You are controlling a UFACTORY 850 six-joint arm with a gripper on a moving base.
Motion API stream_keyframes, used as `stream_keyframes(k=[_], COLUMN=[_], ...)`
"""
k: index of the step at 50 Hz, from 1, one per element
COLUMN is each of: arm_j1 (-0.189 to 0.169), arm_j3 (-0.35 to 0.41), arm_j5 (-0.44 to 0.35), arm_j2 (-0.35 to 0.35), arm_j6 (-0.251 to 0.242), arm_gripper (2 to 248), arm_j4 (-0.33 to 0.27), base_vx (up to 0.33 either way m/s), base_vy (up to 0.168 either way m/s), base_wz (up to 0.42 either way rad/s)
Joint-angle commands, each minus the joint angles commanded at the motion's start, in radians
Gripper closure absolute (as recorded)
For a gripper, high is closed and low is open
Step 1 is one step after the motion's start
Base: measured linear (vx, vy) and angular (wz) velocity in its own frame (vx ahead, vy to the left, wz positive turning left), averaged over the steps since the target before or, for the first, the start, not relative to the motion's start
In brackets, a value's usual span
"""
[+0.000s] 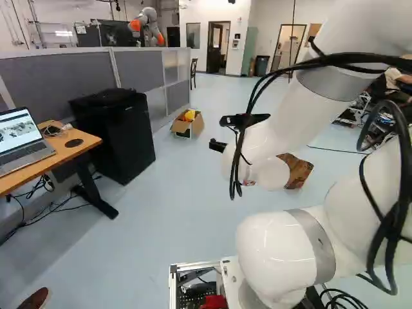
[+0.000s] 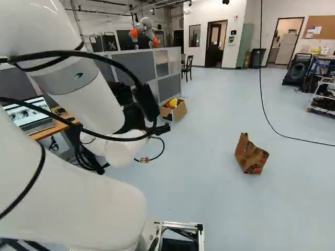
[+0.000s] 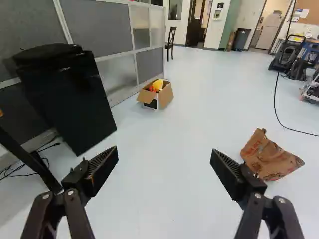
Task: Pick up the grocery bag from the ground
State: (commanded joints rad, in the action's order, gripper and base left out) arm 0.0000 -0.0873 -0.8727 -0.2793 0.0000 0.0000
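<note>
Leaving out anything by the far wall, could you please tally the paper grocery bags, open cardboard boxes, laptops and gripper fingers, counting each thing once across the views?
Paper grocery bag: 1
Open cardboard box: 1
Laptop: 1
Gripper fingers: 2
Total: 5

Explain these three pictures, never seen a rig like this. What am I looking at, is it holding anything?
One white robot arm on a moving base. The left and right base views come from cameras behind it, showing the same room. The wrist view looks along its black fingers, which are open and hold nothing.

On the floor: a brown paper bag, beyond one finger in the wrist view, and a cardboard box near a partition. A laptop sits on a desk.
</note>
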Motion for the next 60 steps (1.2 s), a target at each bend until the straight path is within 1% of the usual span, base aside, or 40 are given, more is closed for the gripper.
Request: stream_keyframes(k=[13,40,60], arm_j1=[0.0,0.0,0.0], arm_j3=[0.0,0.0,0.0], arm_j5=[0.0,0.0,0.0], arm_j2=[0.0,0.0,0.0], arm_j6=[0.0,0.0,0.0], arm_gripper=[3,3,3], arm_j4=[0.0,0.0,0.0], base_vx=[0.115,0.225,0.179], base_vy=[-0.017,-0.058,-0.102], base_wz=[0.002,-0.016,-0.286])
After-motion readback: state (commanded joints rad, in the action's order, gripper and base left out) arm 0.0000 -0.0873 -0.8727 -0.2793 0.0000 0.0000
